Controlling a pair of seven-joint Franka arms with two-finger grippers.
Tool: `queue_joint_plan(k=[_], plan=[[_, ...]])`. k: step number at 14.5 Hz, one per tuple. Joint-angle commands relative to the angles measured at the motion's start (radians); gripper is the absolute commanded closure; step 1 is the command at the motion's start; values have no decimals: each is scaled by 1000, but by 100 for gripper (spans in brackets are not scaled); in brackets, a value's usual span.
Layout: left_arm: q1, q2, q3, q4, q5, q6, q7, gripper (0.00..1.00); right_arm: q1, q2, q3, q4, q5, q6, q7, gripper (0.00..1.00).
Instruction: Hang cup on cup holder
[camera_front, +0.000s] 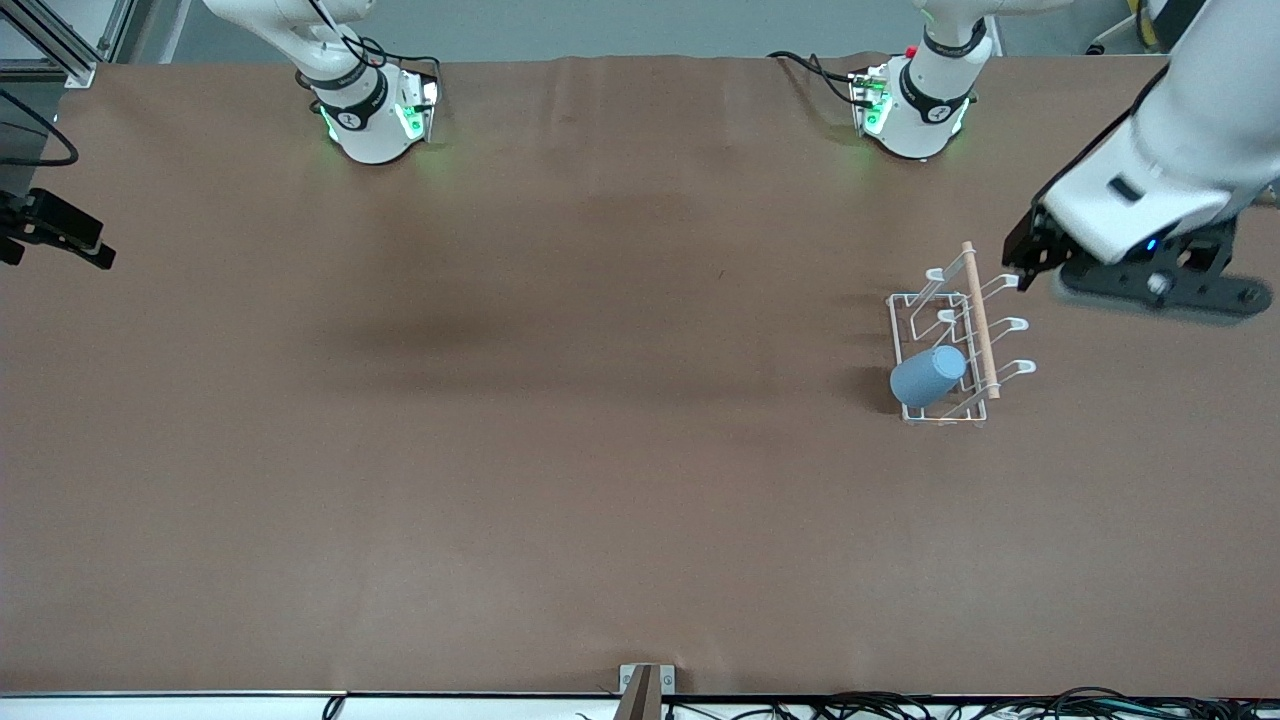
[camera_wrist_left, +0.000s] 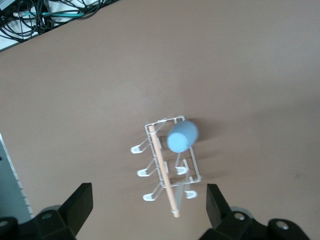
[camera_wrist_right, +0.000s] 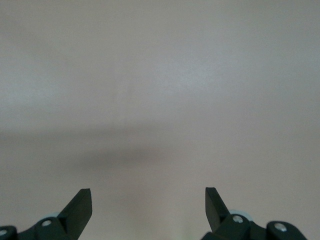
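Observation:
The light-blue cup (camera_front: 928, 376) hangs tilted on a prong of the cup holder (camera_front: 905, 300), a white wire rack with a wooden rod (camera_front: 978, 320) on top, at the left arm's end of the table. The cup sits on the prong nearest the front camera. My left gripper (camera_front: 1025, 258) is open and empty, high over the table beside the rack's end nearest the robot bases. In the left wrist view the cup (camera_wrist_left: 182, 136) and the rack (camera_wrist_left: 162, 170) lie below the open left gripper (camera_wrist_left: 148, 189). My right gripper (camera_wrist_right: 148, 192) is open and empty over bare table.
The brown table cover (camera_front: 600, 400) stretches between the two arms. The right arm's hand (camera_front: 60, 235) waits at the table's edge at the right arm's end. Cables (camera_wrist_left: 40, 15) lie along the table edge nearest the front camera.

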Motion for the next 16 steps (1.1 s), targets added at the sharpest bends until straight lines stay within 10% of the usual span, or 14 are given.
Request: queue_joint_plan(k=[1, 9, 16], plan=[[29, -106, 63, -80, -113, 11, -14, 0, -2, 10, 2, 9, -5, 1, 5, 0], [11, -400, 186, -518, -228, 140, -100, 0, 6, 21, 3, 9, -5, 3, 3, 0], [-49, -389, 230, -513, -221, 140, -99, 0, 0, 23, 3, 9, -5, 3, 3, 0]])
